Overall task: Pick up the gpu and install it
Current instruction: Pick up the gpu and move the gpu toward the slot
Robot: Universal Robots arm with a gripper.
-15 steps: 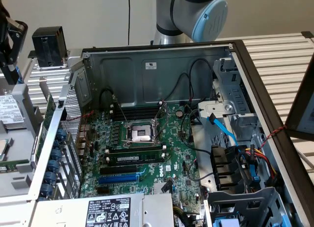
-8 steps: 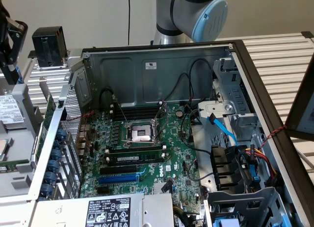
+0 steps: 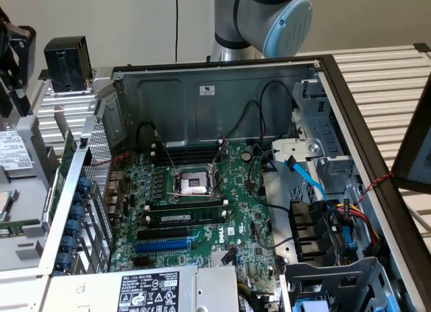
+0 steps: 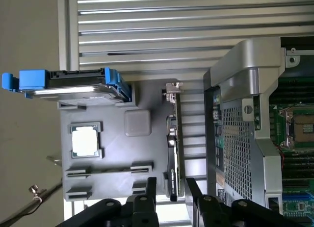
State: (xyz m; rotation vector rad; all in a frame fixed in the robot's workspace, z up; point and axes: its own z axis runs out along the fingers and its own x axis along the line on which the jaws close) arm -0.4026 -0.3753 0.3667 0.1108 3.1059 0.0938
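Wrist view: my gripper (image 4: 170, 184) is open, and the gpu (image 4: 174, 138) stands on edge in the grey tray (image 4: 113, 151), its near end between my fingers (nothing clamped). Best to centre squarely and close on the flat faces.

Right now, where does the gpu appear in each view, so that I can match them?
Exterior view: the gpu stands on edge at the exterior view's left, just outside the case's perforated wall.
Wrist view: the gpu stands in the gray tray, beside that same wall.
Shared landmark: the perforated wall.
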